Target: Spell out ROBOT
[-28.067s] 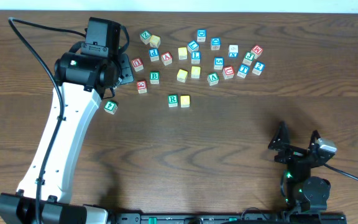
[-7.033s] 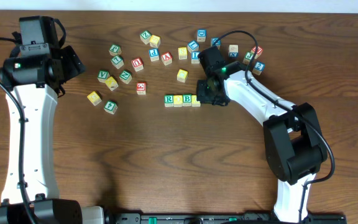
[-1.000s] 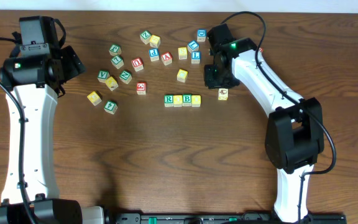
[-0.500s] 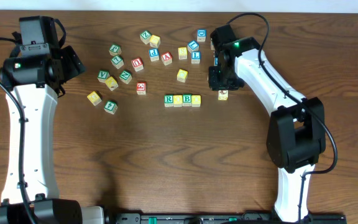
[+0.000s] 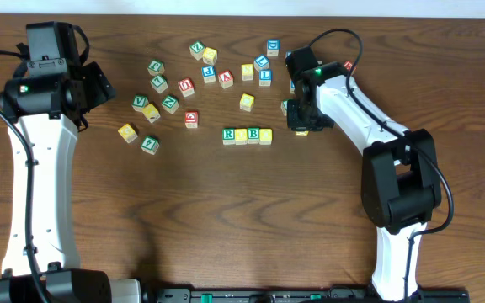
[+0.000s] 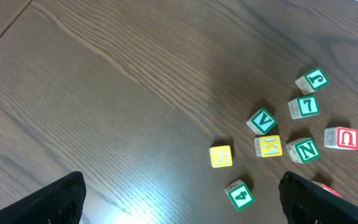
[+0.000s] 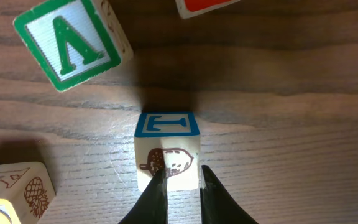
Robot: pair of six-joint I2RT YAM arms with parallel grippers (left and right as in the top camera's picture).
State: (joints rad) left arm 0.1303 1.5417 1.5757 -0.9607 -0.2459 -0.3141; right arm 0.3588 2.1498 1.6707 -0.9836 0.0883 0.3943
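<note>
the right hand (image 7: pixel 182 175) hangs over the t block (image 7: pixel 166 142), its fingers (image 7: pixel 157 194) a narrow gap apart, narrower than the block, and clamped on nothing; their tips overlap the block's acorn side. from overhead that hand hides most of the block, which sits on the tabletop (image 5: pixel 226 219) right of the row (image 5: pixel 247 135), near it but not touching. the row is four touching blocks: r (image 5: pixel 229 135), a pale one, b (image 5: pixel 253 134), a pale one; the pale letters cannot be read. a green block (image 7: pixel 73 40) lies just beyond the t block. the left hand (image 6: pixel 182 180) is wide apart and empty, far left, above loose blocks (image 6: pixel 268 145).
</note>
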